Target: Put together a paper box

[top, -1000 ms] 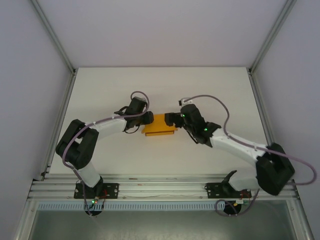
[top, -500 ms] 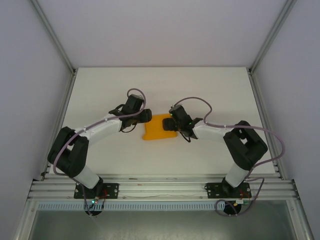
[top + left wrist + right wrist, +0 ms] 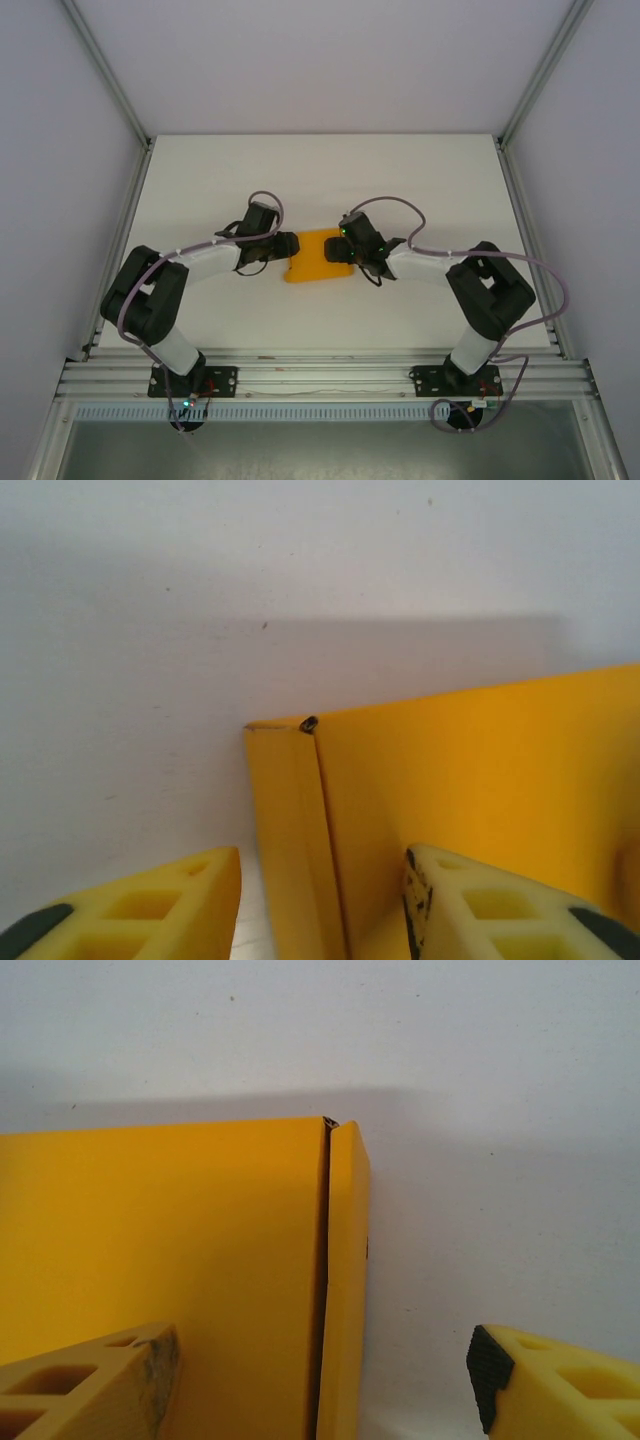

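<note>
Standing at the near edge, I look across the white table (image 3: 200,180) and see the left arm (image 3: 190,262) and the right arm (image 3: 440,265) both bent inward, meeting from opposite sides around one small object. That mirrored pose makes sense to me: thin card would skid if only one end were pushed, so each arm gives the other something to work against.

The paper box (image 3: 318,257) lies flat at the middle of the table, between the two wrists, a low orange rectangle already partly folded up.

The left gripper (image 3: 320,870) is fairly narrow but not clamped. One finger sits outside the box and the other over the broad orange panel, with the left end flap (image 3: 285,830) standing between them and close to the outer finger. The right gripper (image 3: 322,1350) stands much wider and holds nothing. It straddles the right end flap (image 3: 345,1260) the same way, its outer finger well clear over bare table.

I judge both are placed to press these end flaps upright against the main panel. At each far corner a thin dark seam (image 3: 328,1125) shows the flap is not quite seated. Whether the broad panel is floor or lid, I cannot tell.
</note>
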